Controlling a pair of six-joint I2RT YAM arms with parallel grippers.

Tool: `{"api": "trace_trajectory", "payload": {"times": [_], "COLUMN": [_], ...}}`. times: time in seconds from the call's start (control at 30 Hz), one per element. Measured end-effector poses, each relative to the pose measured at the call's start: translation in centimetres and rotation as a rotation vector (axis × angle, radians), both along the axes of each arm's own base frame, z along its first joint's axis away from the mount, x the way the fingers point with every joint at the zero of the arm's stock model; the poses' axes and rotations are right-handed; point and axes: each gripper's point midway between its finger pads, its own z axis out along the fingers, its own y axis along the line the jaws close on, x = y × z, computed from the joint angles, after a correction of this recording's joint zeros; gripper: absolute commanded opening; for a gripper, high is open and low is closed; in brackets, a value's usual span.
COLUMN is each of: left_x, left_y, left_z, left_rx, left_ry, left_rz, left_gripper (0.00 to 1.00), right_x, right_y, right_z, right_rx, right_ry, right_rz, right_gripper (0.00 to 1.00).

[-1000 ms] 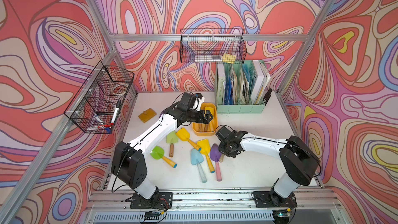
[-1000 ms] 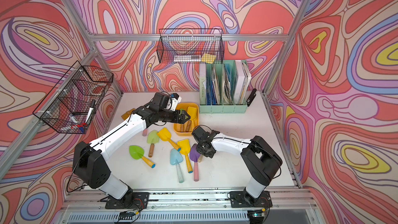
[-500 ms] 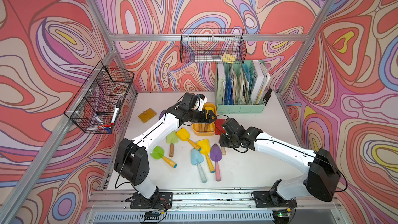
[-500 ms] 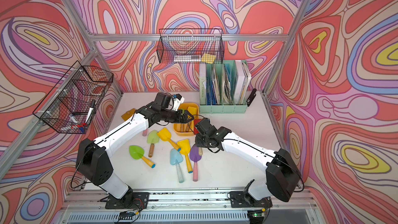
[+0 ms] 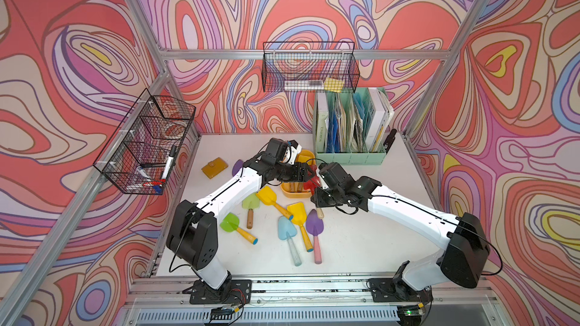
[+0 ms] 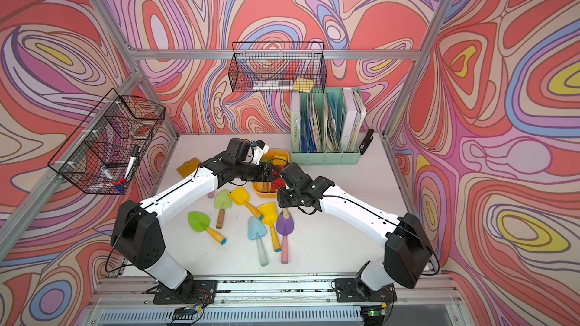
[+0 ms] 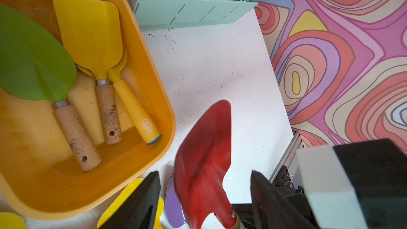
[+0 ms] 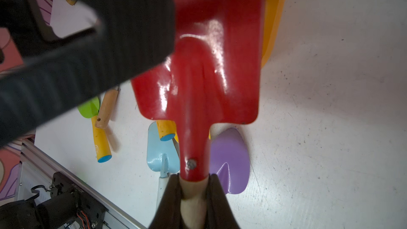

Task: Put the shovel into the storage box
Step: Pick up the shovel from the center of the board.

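Red shovel (image 8: 198, 73), its wooden handle clamped in the right pincer (image 8: 193, 179), hangs over the counter (image 7: 209, 62) just beside the box (image 7: 172, 126), blade between the open, empty left pincer (image 7: 203, 172); three shovels (image 7: 105, 106) lie boxed, loose shovels (image 5: 292, 233) await.

- You can read only one clear word: "WORKSPACE". It is printed along the pale spine (image 5: 320, 135) of the outermost folder in the mint-green file organizer (image 5: 351, 157), and both top views show it (image 6: 295, 130).
- In the left wrist view, the yellow handle (image 7: 132, 106) lying in the storage box (image 7: 154, 157) carries a small white cursive logo near its blue end. You cannot make out its letters.
- In the right wrist view, a black part (image 8: 70, 197) beside the rail has tiny raised lettering, too small to read.
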Motion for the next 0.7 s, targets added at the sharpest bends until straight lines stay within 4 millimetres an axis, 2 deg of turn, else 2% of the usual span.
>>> {"api": "trace_trajectory", "payload": {"times": [0.23,0.5,0.7], "left_x": [-0.1,0.2,0.4], "left_y": [0.1,-0.4,-0.5], "left_z": [-0.9,0.0,0.1], "left_rx": [-0.017,-0.083,-0.102], "left_ry": [0.017,-0.003,-0.007], "left_rz": [0.021,0.038,0.052], "left_gripper": [0.51,0.28,0.19], "right_x": [0.2,1.2,1.3], "right_y": [0.0,0.0,-0.1], "right_z": [-0.1,0.6,0.9], "right_rx": [0.006,0.057,0.078], "right_ry": [0.012,0.014,0.018], "right_rz": [0.000,-0.010,-0.012], "right_gripper": [0.00,0.00,0.00]}}
